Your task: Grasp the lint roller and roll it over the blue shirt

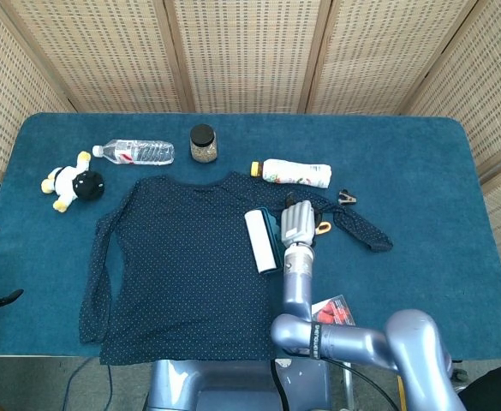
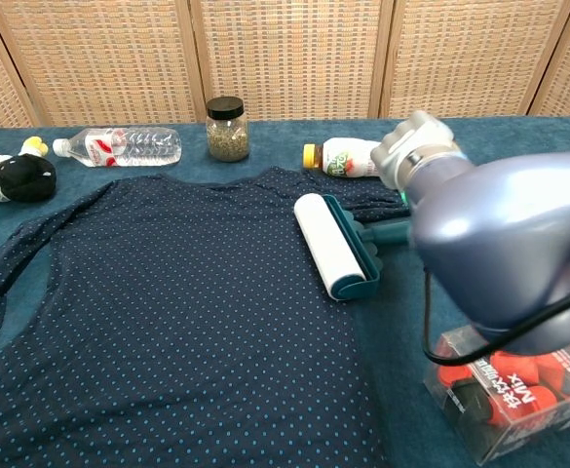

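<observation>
On the table [image 1: 421, 163] I count one blue shirt [image 1: 181, 257] and one lint roller [image 1: 260, 241]. There are two bottles: one clear water bottle [image 1: 134, 151] and one white bottle [image 1: 294, 173] with a yellow cap. There is one glass jar [image 1: 203, 143] with a black lid, one small plush toy [image 1: 73, 182], one small dark clip [image 1: 347, 197] and one clear box [image 2: 511, 375] with red things inside. Two robot hands are visible

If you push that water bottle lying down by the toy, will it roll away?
Probably. The water bottle is round and lies on its side, so a sideways nudge could roll it. It looks mostly clear, maybe light. The carpeted table might slow it.
</observation>
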Action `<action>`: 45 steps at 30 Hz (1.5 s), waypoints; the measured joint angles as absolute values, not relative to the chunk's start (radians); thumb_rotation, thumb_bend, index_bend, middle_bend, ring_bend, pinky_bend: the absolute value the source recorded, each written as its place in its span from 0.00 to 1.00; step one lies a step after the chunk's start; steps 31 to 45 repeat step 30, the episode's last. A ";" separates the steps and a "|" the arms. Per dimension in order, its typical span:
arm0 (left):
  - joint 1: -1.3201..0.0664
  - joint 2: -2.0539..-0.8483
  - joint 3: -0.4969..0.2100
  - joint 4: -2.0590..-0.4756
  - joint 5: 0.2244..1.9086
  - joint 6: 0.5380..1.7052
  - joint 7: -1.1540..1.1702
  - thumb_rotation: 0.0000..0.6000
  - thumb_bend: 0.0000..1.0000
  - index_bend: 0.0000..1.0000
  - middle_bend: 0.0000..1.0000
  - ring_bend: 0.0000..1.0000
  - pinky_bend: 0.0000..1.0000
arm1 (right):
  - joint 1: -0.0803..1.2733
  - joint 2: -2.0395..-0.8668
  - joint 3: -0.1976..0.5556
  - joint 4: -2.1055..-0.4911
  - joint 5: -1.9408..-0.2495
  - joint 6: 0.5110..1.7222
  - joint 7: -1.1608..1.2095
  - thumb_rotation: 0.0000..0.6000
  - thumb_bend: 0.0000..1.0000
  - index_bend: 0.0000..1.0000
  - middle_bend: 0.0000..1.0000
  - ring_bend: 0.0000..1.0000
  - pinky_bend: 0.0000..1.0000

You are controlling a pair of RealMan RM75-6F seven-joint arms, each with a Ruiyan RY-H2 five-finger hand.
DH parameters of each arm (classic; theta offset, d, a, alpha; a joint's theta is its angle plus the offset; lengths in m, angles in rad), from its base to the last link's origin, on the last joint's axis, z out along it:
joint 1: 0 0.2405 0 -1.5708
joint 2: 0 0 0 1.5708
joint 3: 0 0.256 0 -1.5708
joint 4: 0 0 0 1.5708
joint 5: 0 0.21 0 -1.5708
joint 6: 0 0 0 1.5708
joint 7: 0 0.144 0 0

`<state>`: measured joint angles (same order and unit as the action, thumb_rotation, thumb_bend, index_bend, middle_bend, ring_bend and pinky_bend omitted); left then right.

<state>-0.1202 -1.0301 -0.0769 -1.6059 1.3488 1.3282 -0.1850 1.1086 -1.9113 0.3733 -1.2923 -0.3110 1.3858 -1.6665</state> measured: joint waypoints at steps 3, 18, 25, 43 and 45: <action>-0.114 -1.028 -0.071 -1.607 1.370 1.344 -0.194 1.00 0.00 0.00 0.00 0.00 0.00 | 1.063 -1.840 0.360 -1.405 -0.374 1.394 -1.579 1.00 0.00 0.00 0.94 0.99 1.00; -0.059 -1.047 -0.033 -1.606 1.495 1.489 -0.190 1.00 0.00 0.00 0.00 0.00 0.00 | 0.663 -1.335 0.166 -1.703 -1.030 1.337 -0.519 1.00 0.00 0.00 0.00 0.00 0.00; -0.031 -1.060 -0.024 -1.596 1.543 1.561 -0.193 1.00 0.00 0.00 0.00 0.00 0.00 | 0.433 -1.221 0.019 -1.630 -1.391 1.415 -0.109 1.00 0.00 0.00 0.00 0.00 0.00; -0.016 -1.062 -0.014 -1.596 1.564 1.586 -0.192 1.00 0.00 0.00 0.00 0.00 0.00 | 0.320 -1.202 -0.036 -1.571 -1.450 1.492 -0.057 1.00 0.00 0.00 0.00 0.00 0.00; -0.016 -1.062 -0.014 -1.596 1.564 1.586 -0.192 1.00 0.00 0.00 0.00 0.00 0.00 | 0.320 -1.202 -0.036 -1.571 -1.450 1.492 -0.057 1.00 0.00 0.00 0.00 0.00 0.00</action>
